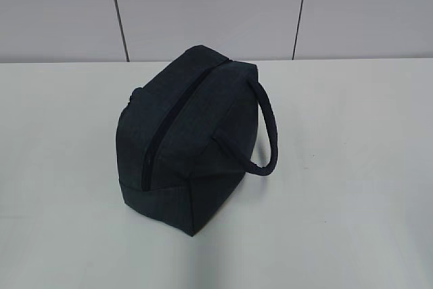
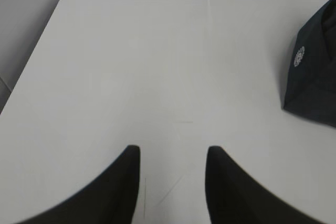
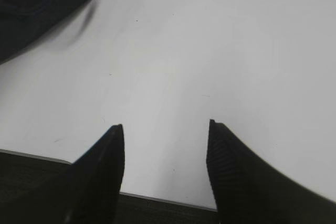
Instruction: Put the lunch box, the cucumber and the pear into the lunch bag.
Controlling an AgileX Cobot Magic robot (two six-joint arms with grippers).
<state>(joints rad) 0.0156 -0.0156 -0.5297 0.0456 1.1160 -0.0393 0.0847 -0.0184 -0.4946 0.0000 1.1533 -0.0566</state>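
Lunch bag point(image 1: 186, 137): zipped; food unseen. Left gripper point(image 2: 173, 156), right gripper point(image 3: 165, 129): both released, empty. Apparently finished.

You had a plain white table point(image 1: 352, 167) in front of you, matte and bare over most of its surface, running back to a pale panelled wall. Only one thing rested directly on it: the dark navy lunch bag point(image 1: 183, 147), sitting near the middle with its zipper closed along the top and its loop handle arching off the right side. From the left wrist view, the bag's corner showed at the table's right edge.
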